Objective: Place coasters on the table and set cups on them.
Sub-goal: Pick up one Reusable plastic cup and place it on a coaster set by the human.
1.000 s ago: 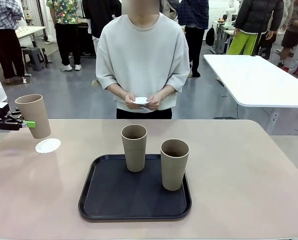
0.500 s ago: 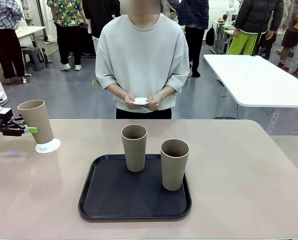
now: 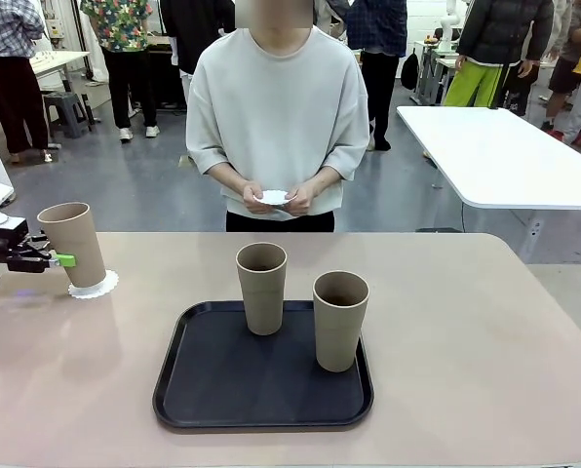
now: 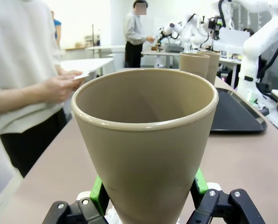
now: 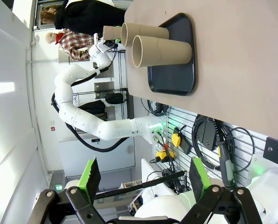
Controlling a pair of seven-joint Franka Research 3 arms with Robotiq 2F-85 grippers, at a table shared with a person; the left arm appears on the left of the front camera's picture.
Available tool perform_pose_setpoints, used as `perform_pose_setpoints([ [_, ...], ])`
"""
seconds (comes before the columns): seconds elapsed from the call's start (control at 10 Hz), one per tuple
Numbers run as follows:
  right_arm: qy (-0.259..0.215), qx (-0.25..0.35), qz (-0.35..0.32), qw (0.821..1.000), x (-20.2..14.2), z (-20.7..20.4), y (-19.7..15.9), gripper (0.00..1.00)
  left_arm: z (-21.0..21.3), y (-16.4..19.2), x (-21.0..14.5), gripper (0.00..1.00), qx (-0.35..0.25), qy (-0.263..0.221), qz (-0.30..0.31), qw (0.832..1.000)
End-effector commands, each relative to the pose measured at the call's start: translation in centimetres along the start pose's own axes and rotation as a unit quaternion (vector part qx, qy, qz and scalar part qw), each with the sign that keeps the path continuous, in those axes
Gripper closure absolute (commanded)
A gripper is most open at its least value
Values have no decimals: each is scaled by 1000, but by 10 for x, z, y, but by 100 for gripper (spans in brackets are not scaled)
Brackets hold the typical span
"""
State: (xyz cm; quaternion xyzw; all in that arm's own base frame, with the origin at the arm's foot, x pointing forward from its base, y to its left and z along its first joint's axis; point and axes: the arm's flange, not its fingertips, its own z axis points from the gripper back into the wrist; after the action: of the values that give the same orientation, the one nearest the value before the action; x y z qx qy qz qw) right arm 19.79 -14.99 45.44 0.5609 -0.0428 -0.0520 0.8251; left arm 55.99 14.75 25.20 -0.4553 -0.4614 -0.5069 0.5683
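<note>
Standing between left jaws: cup [image 3: 73, 242]

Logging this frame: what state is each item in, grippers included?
coaster: flat on the table, under a cup.
held cup: near upright, base just above the coaster.
left gripper: shut on the held cup.
middle cup: upright, empty, on the tray.
right cup: upright, empty, on the tray.
right gripper: open, empty.
person's hands: holding a white disc.
</note>
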Motion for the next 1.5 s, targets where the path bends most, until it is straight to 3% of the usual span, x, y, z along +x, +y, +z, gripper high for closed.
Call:
perform_pose_setpoints([
  [0.0, 1, 7, 2, 1000, 0, 0, 0, 0, 1, 8, -3, 15, -13, 4, -14, 1000],
  [0.9, 1, 7, 2, 1000, 0, 0, 0, 0, -4, 9, -15, 15, -25, 20, -5, 999],
  [1.0, 1, 7, 2, 1000, 0, 0, 0, 0, -4, 7, -16, 0, -24, 22, -7, 999],
  [1.4, 1, 7, 2, 1000, 0, 0, 0, 0, -3, 5, -17, 0, -33, 31, -9, 999],
])
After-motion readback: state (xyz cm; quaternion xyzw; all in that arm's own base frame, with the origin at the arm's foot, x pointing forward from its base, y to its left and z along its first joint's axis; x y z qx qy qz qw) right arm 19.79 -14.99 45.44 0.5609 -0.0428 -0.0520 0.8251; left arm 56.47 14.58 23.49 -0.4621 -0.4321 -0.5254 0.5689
